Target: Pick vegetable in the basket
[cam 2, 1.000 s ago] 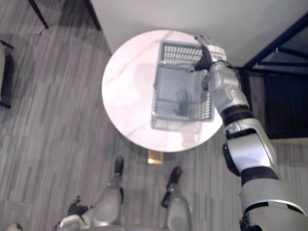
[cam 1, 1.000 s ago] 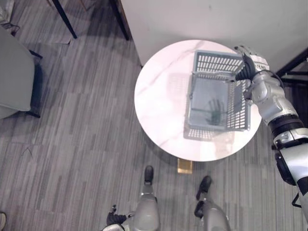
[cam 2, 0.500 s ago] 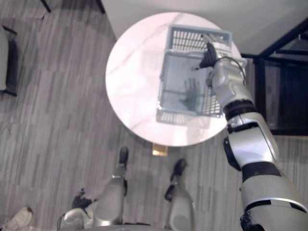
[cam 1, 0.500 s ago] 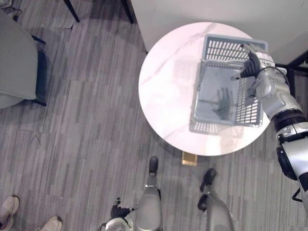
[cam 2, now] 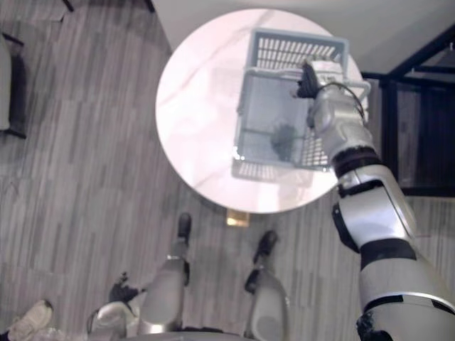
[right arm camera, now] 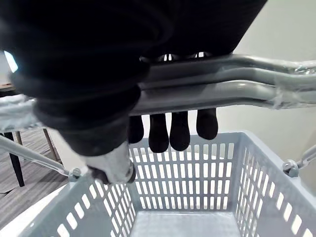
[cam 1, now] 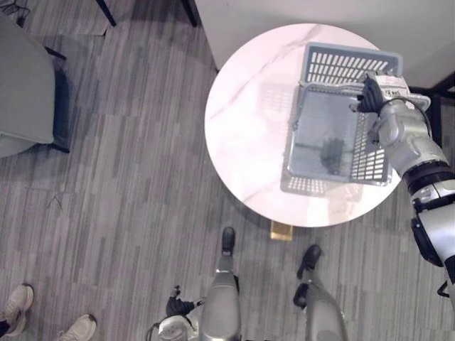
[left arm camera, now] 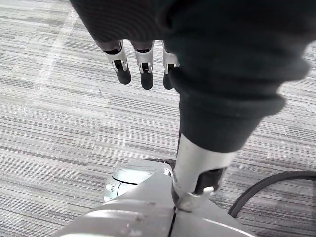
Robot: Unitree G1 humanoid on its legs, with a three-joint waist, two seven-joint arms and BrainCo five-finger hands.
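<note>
Grey slotted plastic basket (cam 1: 348,65) stands upper right over the round white marble tabletop (cam 1: 245,128), with the right hand (cam 1: 370,96) curled round its grey metal handles (right arm camera: 237,84). The left hand (left arm camera: 145,69) hangs lower left above the floor, fingers relaxed.

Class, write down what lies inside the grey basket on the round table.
The basket shows a bare grey floor and slotted walls, no vegetable. The right hand, fingers curled round the handles, covers a strip by one wall.
</note>
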